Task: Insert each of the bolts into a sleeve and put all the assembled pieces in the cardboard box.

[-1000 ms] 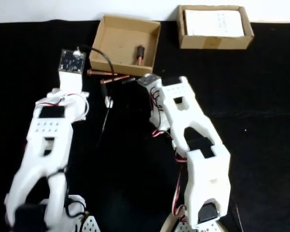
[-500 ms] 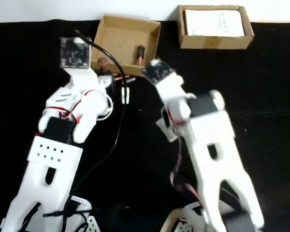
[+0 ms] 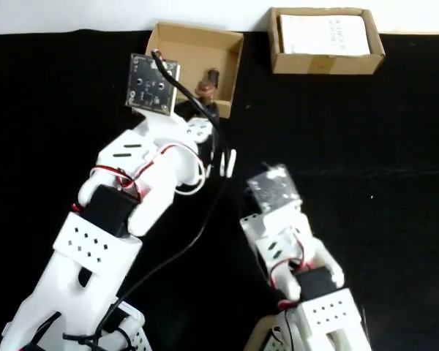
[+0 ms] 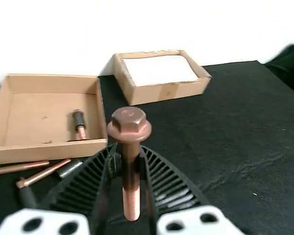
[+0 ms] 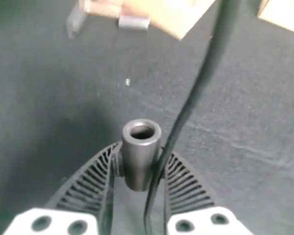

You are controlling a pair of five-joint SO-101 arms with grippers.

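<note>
My left gripper [image 4: 130, 157] is shut on a copper bolt [image 4: 130, 128], held upright with its hex head on top. In the high view that gripper [image 3: 205, 102] hangs at the near right corner of the open cardboard box [image 3: 164, 55]. One assembled bolt-and-sleeve piece [image 4: 79, 125] lies inside the box [image 4: 49, 79]. Two loose bolts [image 4: 17, 168] [image 4: 43, 174] and two dark sleeves [image 4: 69, 167] [image 4: 27, 197] lie on the table in front of it. My right gripper [image 5: 139, 164] is shut on a dark sleeve [image 5: 141, 144], its bore facing up, over bare cloth.
A second cardboard box [image 3: 325, 62] holding white paper stands at the back right. A black cable [image 5: 196, 93] crosses in front of the right wrist camera. The right arm [image 3: 293, 248] sits low near the front, the left arm [image 3: 124, 212] stretches diagonally across the black table.
The left arm has swung right and forward, carrying a bolt up beside the box. The right arm has lifted and turned with the sleeve.
</note>
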